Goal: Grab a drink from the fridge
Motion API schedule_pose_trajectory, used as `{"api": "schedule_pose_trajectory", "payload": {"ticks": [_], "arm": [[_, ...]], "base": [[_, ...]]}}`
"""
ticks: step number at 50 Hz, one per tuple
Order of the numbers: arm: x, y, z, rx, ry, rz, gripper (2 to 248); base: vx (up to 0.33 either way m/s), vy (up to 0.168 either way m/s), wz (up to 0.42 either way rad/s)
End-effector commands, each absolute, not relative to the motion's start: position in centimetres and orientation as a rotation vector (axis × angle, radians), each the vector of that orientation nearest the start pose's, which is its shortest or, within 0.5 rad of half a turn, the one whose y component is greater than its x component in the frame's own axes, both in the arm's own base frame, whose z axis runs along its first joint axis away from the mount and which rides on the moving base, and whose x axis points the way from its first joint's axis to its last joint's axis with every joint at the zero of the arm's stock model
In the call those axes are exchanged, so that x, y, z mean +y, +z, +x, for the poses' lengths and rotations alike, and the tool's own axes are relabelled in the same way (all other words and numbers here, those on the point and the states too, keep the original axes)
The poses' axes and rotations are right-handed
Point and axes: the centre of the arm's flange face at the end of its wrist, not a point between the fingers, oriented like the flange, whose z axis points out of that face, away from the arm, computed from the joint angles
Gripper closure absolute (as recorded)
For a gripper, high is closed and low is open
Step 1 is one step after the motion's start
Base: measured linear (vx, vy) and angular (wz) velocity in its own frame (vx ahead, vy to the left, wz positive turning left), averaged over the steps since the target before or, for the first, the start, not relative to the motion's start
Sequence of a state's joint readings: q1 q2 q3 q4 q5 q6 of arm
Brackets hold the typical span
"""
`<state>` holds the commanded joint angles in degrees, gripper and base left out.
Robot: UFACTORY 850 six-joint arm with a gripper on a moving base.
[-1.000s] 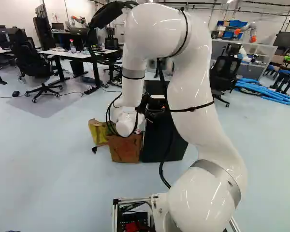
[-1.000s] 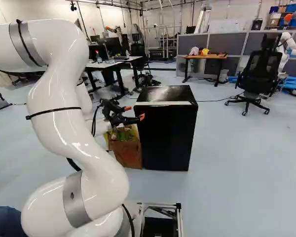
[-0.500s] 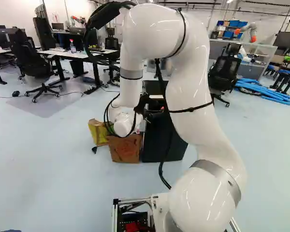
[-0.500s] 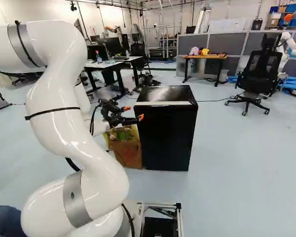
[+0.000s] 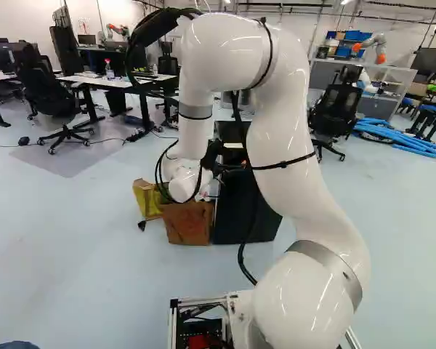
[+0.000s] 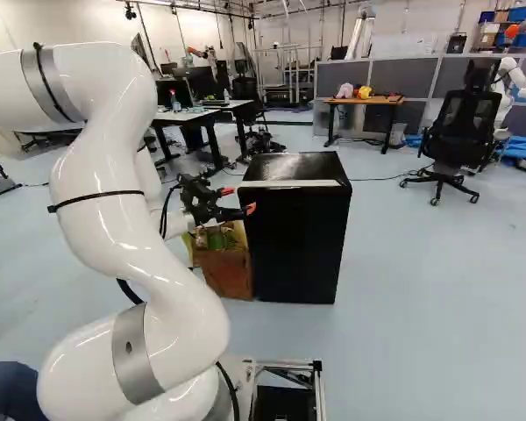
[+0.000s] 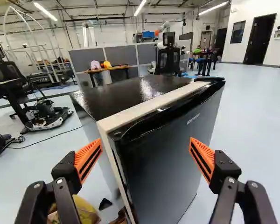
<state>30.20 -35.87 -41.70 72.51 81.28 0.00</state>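
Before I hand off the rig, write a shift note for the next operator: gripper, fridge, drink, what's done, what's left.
Gripper: open and empty, the near top corner of the fridge ahead between its fingers.
Fridge: black, upright on the floor; its door looks shut. A cardboard box stands beside it.
Drink: none identifiable in view; the fridge's inside is hidden.
Done: arm brought up to the fridge, nothing gripped.
Left: open the door, find a drink, grip it, take it out. I'd line up on the door's edge first, watching the corner.

The shut black fridge (image 6: 298,241) stands on the floor (image 6: 438,333).
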Motion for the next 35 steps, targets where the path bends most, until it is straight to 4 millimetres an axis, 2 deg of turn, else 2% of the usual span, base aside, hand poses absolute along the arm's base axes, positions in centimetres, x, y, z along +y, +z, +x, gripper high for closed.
{"api": "schedule_pose_trajectory", "payload": {"ticks": [35], "arm": [[15.5, 25.6, 44.4, 1.240, -2.248, -2.489, 3]], "base": [[0.000, 0.000, 0.000]]}}
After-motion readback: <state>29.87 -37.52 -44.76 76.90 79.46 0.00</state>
